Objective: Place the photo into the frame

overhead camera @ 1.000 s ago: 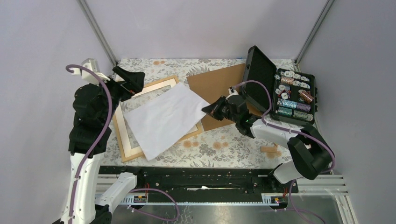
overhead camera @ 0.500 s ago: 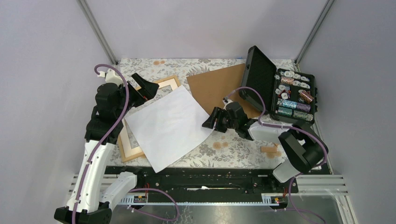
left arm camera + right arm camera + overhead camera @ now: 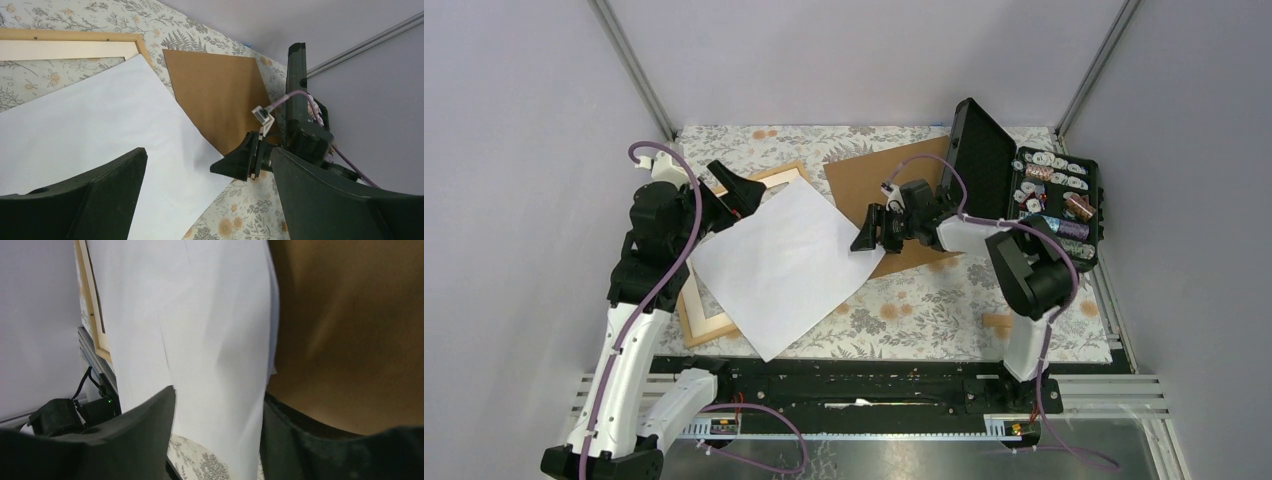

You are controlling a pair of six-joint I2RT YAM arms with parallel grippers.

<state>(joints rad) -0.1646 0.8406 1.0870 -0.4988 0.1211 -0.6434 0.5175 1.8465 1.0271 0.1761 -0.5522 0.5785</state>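
Floral-print cloth covers your table, and plain pale grey walls close it in on three sides, with slanted metal uprights at the far corners. A flat brown backing board lies toward 12 o'clock. An open black hard case sits at 2 o'clock, its tray packed with small coloured pieces.

The rectangular paper photo lies white side up, so you cannot see its print. It sits skewed across the thin light-wood picture frame on the 9 o'clock half of the table, resting on top of the frame rather than inside it. The frame's far rail, its 9 o'clock rail and its 7 o'clock corner show past the sheet. The photo's 3 o'clock corner overlaps the near edge of the board.

Your left gripper hangs above the photo's 11 o'clock edge with its fingers spread wide, holding nothing. Your right gripper is at the photo's 3 o'clock corner with its fingers parted. From its wrist camera you see the white sheet through the gap between them, and they are not clamped on it.
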